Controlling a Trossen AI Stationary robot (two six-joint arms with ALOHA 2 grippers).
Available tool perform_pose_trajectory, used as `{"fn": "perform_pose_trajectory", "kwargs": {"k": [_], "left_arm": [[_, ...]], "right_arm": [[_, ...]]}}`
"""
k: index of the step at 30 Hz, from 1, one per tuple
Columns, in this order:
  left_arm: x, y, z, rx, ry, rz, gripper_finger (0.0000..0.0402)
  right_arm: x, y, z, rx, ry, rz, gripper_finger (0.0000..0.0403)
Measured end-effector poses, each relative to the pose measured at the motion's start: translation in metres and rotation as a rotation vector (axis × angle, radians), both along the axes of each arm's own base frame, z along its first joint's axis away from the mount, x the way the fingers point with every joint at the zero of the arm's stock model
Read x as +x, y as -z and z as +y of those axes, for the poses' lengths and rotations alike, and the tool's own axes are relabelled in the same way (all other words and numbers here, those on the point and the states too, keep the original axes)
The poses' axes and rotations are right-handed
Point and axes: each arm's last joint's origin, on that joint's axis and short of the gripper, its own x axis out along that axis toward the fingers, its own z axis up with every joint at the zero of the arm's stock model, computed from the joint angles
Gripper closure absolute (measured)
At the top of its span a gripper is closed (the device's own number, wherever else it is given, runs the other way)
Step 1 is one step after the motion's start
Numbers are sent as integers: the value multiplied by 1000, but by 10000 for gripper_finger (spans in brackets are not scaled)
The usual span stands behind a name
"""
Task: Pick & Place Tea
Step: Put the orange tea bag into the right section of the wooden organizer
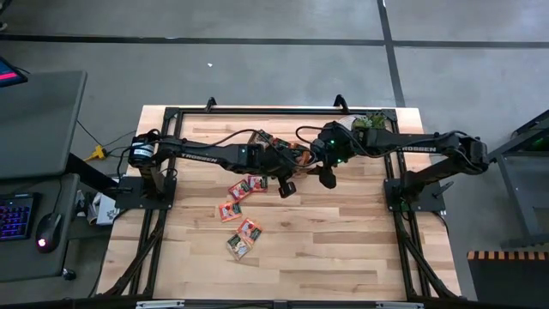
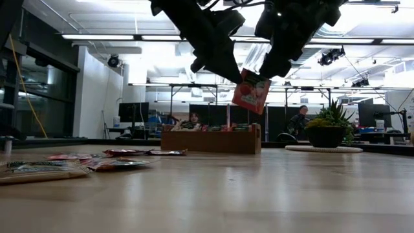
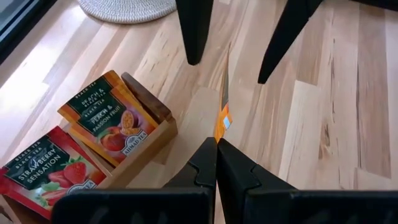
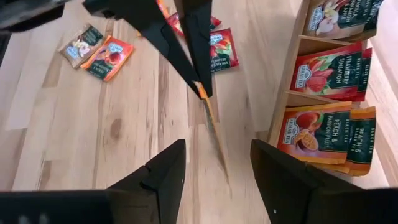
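Red-orange in colour, one tea sachet (image 2: pixel 251 91) hangs in the air, clamped at its upper edge between the closed fingers of the left gripper (image 2: pixel 231 77). In the left wrist view only the sachet's thin edge shows, so its print cannot be read there. The right gripper (image 4: pixel 216 163) sits just beside it with its fingers spread apart, one on each side of the sachet and not touching it; the fingertips themselves are visible in the right wrist view.

Beyond both grippers stands the wooden tray (image 2: pixel 210 140). In the high view the two arms cover most of it. Its compartments already hold upright sachets: strawberry packets (image 4: pixel 328 69) and peach packets (image 4: pixel 317 135) are legible, while the print in the far compartment is too cropped to read.

Loose sachets (image 1: pixel 242 210) lie flat on the table (image 1: pixel 343 249) below and to the left-arm side of the grippers. Their exact count cannot be made out, as several overlap. In the low view they show only as thin strips.

A potted plant (image 2: pixel 326 128) stands on a woven mat (image 3: pixel 127 9) near the tray's end, partly hidden by the right arm in the high view.
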Motion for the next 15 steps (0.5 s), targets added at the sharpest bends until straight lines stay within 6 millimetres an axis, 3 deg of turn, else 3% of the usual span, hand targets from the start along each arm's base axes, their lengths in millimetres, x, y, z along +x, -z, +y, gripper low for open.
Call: {"fn": "perform_pose_trajectory", "kwargs": {"k": [15], "left_arm": [[2,-3,0,1,-1,-35,401]], "right_arm": [[0,1,0,-13,-29,4,292]]}}
